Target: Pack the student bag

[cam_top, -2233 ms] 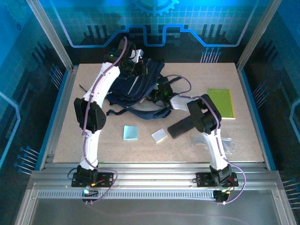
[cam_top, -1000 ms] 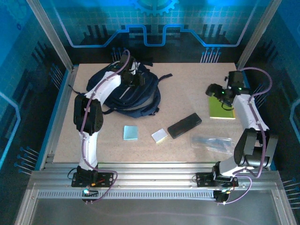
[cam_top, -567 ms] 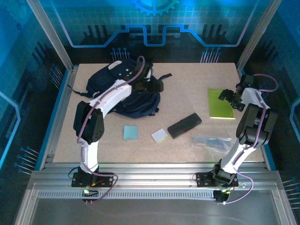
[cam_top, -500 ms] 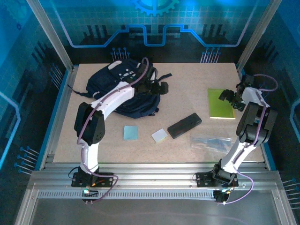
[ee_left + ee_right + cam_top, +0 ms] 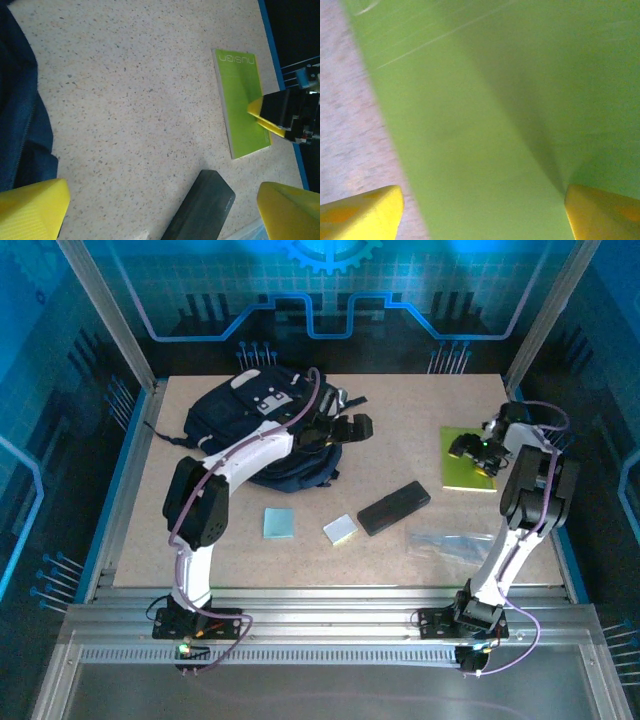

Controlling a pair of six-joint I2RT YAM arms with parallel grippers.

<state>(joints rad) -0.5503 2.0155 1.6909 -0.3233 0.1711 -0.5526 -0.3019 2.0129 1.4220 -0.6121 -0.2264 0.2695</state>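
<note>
Near the front, the black pencil case (image 5: 393,508) lies untouched. Further back, the right gripper (image 5: 468,448) has come down over the green notebook (image 5: 468,478), fingers wide apart, holding nothing yet. The left gripper (image 5: 350,428) has slid off the student bag (image 5: 250,405) at the far left, and it is wide apart and empty too. The notebook looks next to go in.

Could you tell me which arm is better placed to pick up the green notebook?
Right. The right gripper is open directly over the notebook; the left gripper is beside the backpack.
</note>
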